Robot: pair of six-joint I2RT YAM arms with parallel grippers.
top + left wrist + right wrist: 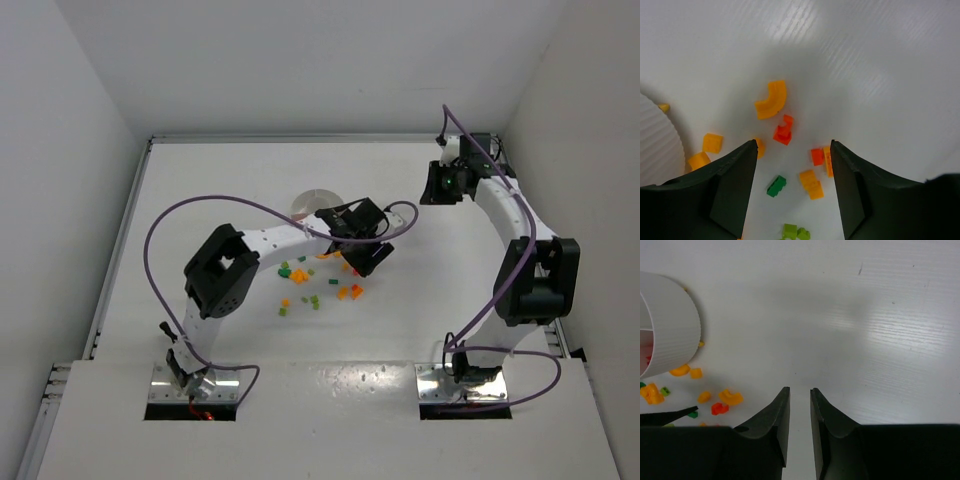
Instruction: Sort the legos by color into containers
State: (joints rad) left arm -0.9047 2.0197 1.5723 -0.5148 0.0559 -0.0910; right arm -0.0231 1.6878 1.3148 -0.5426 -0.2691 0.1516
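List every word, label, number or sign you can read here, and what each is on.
No text to list: nothing readable appears in any view. The round white plastic dish, the tiny red, orange and green plastic bricks, the white table and the left arm's black fingers show no print.

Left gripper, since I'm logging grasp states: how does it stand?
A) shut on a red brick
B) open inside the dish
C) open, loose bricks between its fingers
C: the left gripper stands wide open, a green brick and an orange brick lying loose between its fingers.
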